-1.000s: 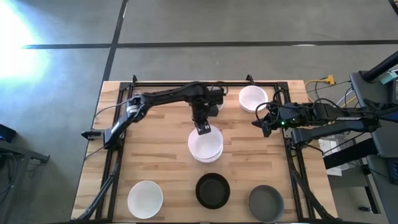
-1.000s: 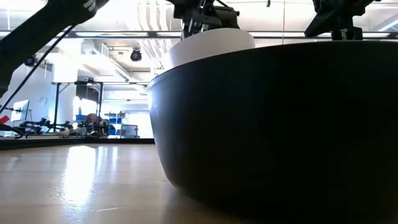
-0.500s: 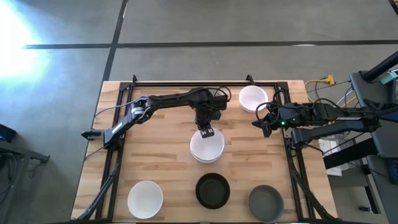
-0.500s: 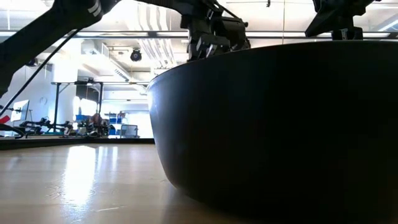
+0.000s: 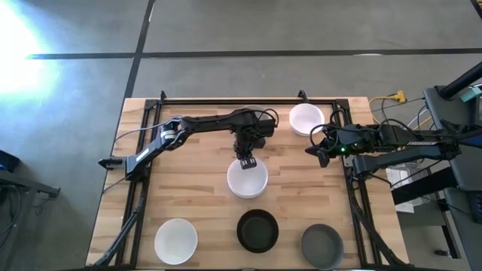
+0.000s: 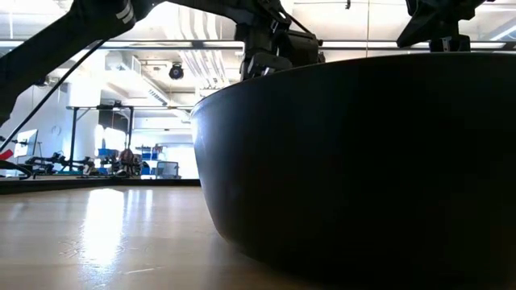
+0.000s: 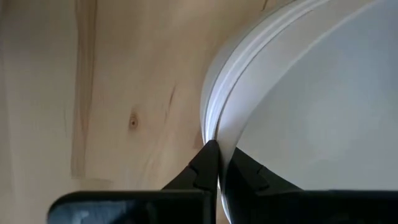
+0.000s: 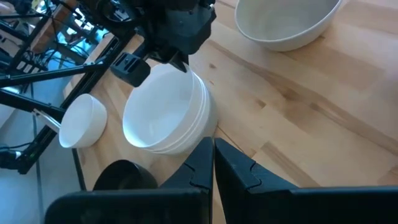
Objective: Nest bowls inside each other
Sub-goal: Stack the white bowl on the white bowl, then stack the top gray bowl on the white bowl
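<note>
Wooden table (image 5: 188, 188), left gripper (image 5: 248, 160) pinching rim of nested white bowls (image 5: 248, 179) at centre, right gripper (image 5: 319, 151) closed, empty, at right edge.

A light wooden table (image 5: 188, 192) stands on a grey concrete floor (image 5: 226, 30), with tangled cables (image 5: 399, 98) lying just beyond its right edge.

white bowls — three sites, centre one (image 5: 248, 179) stacked, perhaps three deep | black bowl (image 5: 257, 230) — 1 | grey bowl (image 5: 322, 245) — 1
</note>
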`<action>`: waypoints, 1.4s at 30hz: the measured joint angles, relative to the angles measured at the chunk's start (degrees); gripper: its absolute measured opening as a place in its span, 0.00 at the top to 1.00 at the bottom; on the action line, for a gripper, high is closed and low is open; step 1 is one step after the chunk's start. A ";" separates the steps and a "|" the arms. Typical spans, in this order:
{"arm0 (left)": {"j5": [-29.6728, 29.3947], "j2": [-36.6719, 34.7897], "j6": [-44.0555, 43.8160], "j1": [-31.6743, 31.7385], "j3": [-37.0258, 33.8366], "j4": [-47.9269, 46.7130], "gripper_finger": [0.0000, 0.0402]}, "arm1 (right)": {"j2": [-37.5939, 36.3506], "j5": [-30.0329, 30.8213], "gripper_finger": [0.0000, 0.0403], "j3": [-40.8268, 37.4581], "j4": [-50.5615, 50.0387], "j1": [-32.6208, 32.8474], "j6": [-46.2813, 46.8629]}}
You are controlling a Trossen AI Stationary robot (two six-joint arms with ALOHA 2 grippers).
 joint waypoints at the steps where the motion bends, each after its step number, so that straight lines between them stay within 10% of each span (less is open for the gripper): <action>1: 0.00 0.00 0.39 0.00 0.00 0.09 1.00 | 0.00 0.00 0.98 0.00 0.02 0.00 -0.01; 23: -3.31 -5.96 1.43 0.31 1.35 -0.46 0.50 | 1.05 0.20 0.98 -0.06 3.92 -0.02 0.26; 32: -4.81 -18.30 3.48 0.70 -3.90 1.08 0.53 | 11.57 -5.25 0.98 -6.36 37.59 -0.03 -2.22; 42: -5.22 -43.75 0.25 0.96 -32.86 25.08 0.61 | 32.44 -14.73 0.98 -16.97 74.08 -5.13 8.08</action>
